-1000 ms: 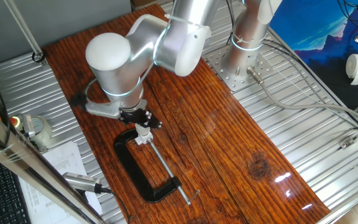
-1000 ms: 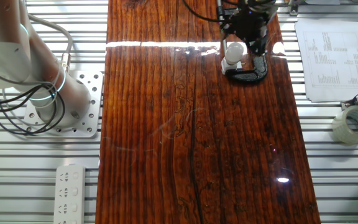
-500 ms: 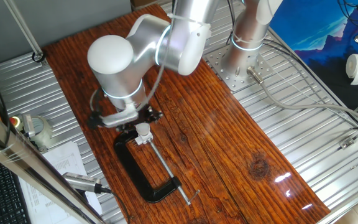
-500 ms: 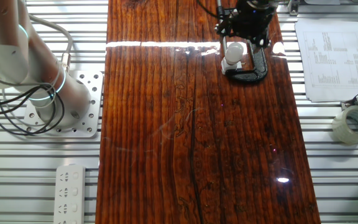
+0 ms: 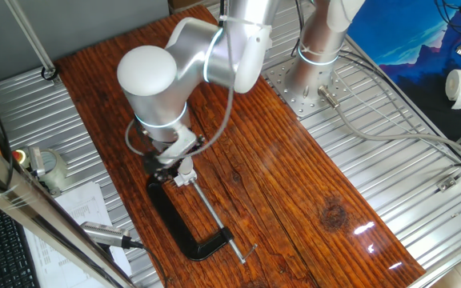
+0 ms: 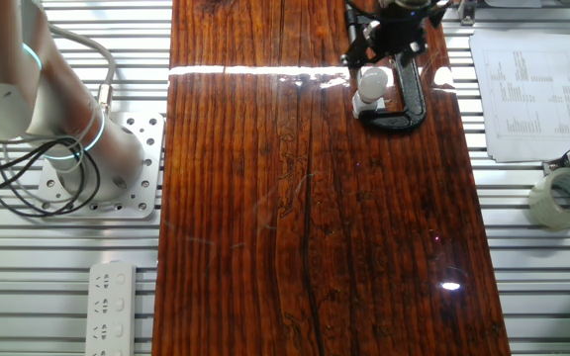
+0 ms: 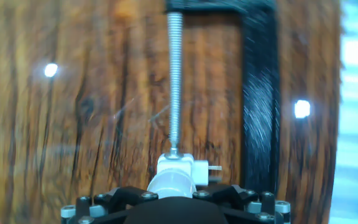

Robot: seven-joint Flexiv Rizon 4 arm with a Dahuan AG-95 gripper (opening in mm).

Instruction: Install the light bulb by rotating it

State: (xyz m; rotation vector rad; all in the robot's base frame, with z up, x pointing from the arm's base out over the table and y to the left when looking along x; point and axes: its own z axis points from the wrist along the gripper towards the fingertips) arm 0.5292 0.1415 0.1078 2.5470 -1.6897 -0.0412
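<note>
Rotated further vs 0.5 s ago: hand (image 5: 176, 161) above light bulb (image 6: 371, 82), upper right of frame, seated in white socket (image 7: 178, 168) by C-clamp (image 5: 176, 218) on bench (image 6: 305, 218). Hand spread/pinching: spread.

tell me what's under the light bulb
The light bulb sits on a small white socket block held by the black clamp. Its screw base is hidden inside the block.
</note>
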